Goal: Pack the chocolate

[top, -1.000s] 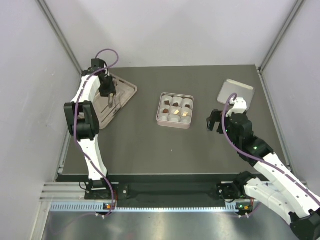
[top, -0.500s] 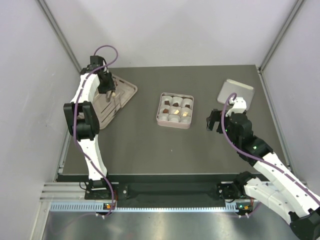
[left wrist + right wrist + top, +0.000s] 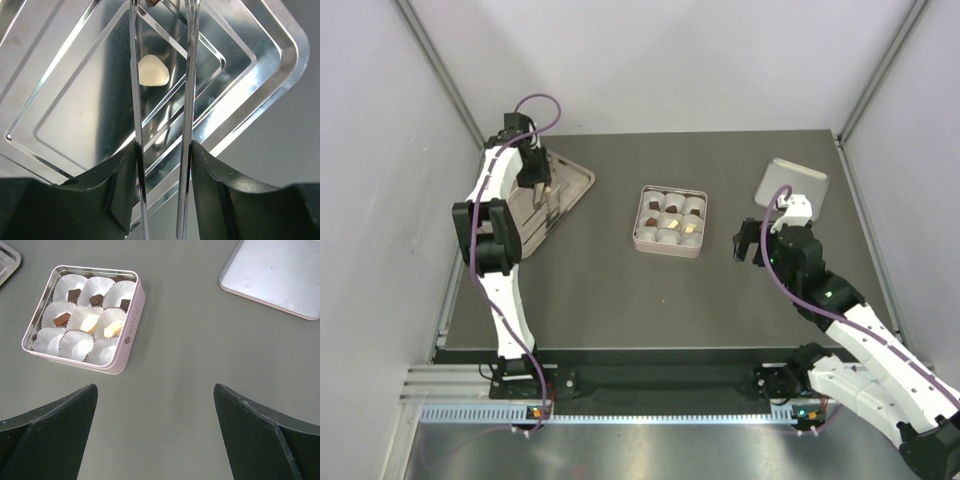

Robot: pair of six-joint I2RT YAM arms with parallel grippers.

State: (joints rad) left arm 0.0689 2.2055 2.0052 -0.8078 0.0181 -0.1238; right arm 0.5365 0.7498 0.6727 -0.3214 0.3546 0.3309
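Note:
My left gripper (image 3: 163,147) is shut on a pair of thin metal tongs (image 3: 189,75) that reach out over a shiny metal tray (image 3: 75,100). A cream-white piece of chocolate (image 3: 152,71) lies on the tray between the blades. A small brown bit (image 3: 152,2) shows at the top edge near the tips; whether it is pinched I cannot tell. In the top view the left gripper (image 3: 535,180) hangs over the tray (image 3: 575,185). The pink square tin (image 3: 131,325) holds white paper cups, several with dark, brown or cream chocolate (image 3: 96,299). My right gripper (image 3: 155,390) is open and holds nothing.
The tin (image 3: 667,246) sits mid-table. Its flat metal lid (image 3: 792,183) lies at the back right, beyond the right gripper (image 3: 748,243); it also shows in the right wrist view as the lid (image 3: 280,275). Grey walls enclose the table.
The left gripper with the tongs has barely moved and is still over the tray. The right arm has not moved.

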